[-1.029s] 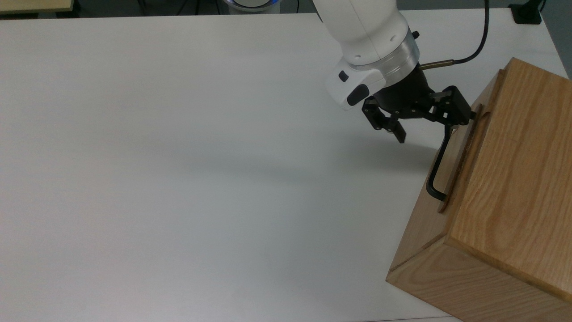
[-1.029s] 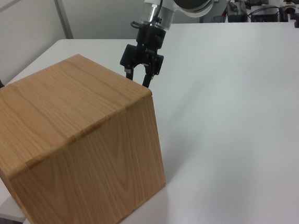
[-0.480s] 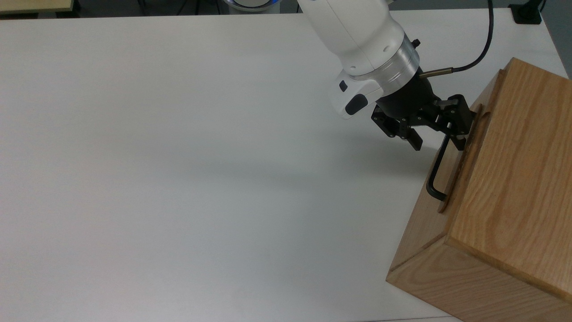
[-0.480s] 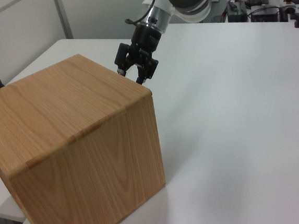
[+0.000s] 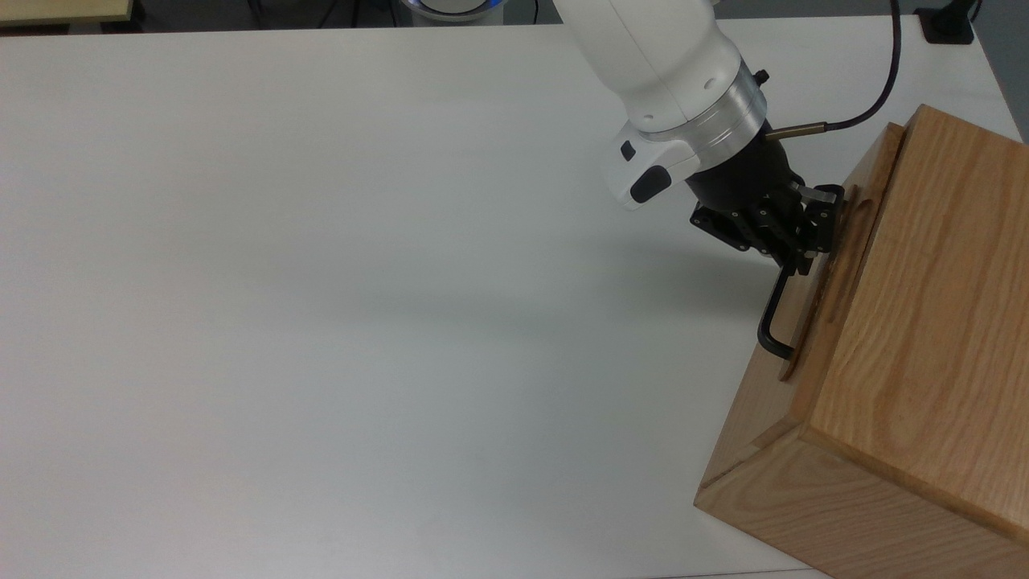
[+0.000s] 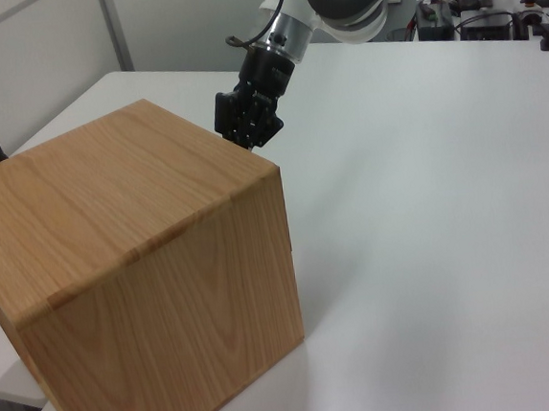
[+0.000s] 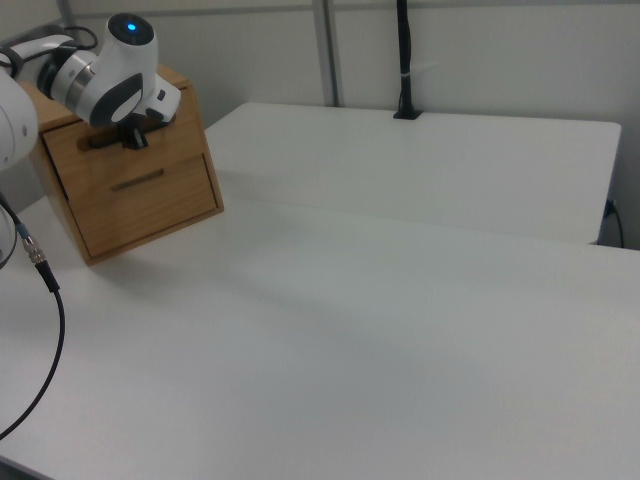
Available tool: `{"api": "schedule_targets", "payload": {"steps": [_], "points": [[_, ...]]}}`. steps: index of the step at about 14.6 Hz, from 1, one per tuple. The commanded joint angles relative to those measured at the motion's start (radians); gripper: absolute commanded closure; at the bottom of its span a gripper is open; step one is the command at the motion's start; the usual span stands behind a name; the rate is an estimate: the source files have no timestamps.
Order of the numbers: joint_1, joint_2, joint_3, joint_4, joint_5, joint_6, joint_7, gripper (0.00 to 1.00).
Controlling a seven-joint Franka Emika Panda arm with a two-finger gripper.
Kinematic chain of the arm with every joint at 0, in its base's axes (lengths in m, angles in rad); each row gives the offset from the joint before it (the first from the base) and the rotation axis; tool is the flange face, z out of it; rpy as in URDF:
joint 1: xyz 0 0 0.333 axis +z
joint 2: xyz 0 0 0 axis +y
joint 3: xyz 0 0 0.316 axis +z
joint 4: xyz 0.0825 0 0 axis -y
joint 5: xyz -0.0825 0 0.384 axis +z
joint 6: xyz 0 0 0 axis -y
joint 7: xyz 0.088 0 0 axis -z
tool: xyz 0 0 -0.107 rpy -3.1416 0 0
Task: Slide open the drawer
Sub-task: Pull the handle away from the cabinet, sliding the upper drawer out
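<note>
The oak drawer [image 5: 806, 318] sits in the upper part of a wooden cabinet [image 5: 916, 322] at the top view's right, its front pulled slightly out from the box. My gripper [image 5: 800, 253] is shut on the upper end of the drawer's black bar handle [image 5: 773, 318]. In the left view the gripper [image 6: 249, 131] is beyond the far top edge of the cabinet [image 6: 136, 275], and the drawer front is hidden. In the right view the gripper [image 7: 133, 138] holds the handle [image 7: 100, 142] on the upper drawer [image 7: 70, 150].
The cabinet stands on a wide white table [image 5: 321, 281], near its right edge in the top view. A second drawer front [image 7: 150, 200] lies below the upper one. A black cable [image 5: 876, 88] arcs from the wrist over the table. A black post [image 7: 405, 60] stands at the table's far edge.
The fingers, open a second ago, have closed on the handle. The wrist shifted toward the cabinet, and the drawer front now stands slightly out from the box.
</note>
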Motion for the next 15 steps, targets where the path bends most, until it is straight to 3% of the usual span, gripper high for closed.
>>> {"api": "schedule_targets", "payload": {"steps": [1,7,15], "points": [[0.010,-0.009,-0.068,0.006,0.014,0.003,0.028,1.00],[-0.043,-0.161,-0.094,-0.190,0.008,-0.063,-0.044,1.00],[-0.197,-0.319,-0.115,-0.257,0.007,-0.475,-0.161,1.00]]}}
